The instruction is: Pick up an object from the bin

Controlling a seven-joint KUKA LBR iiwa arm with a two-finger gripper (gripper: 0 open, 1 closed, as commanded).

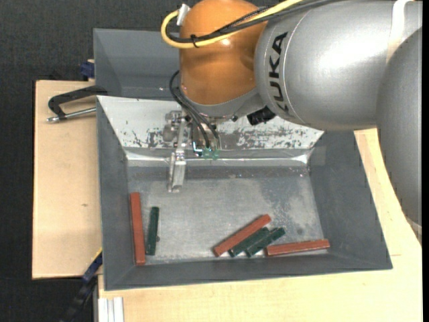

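- While the gripper [178, 176] hangs over bare floor close to the back wall of the bin [114, 200], with nothing seen in it, the step in hand looks like the approach. Whether it is spread or pressed together, I cannot tell.
- Nearest lie a short dark green stick [153, 230] and, just beside it along the left wall, a long red stick [137, 228]. Neither is singled out yet, and the next move calls for a descent over 1 of them.
- Farther off, by the front wall, a slanted red stick [242, 235], 2 dark green sticks [258, 241] and a flat red stick [298, 247] lie bunched, so a grasp there might catch a neighbour.
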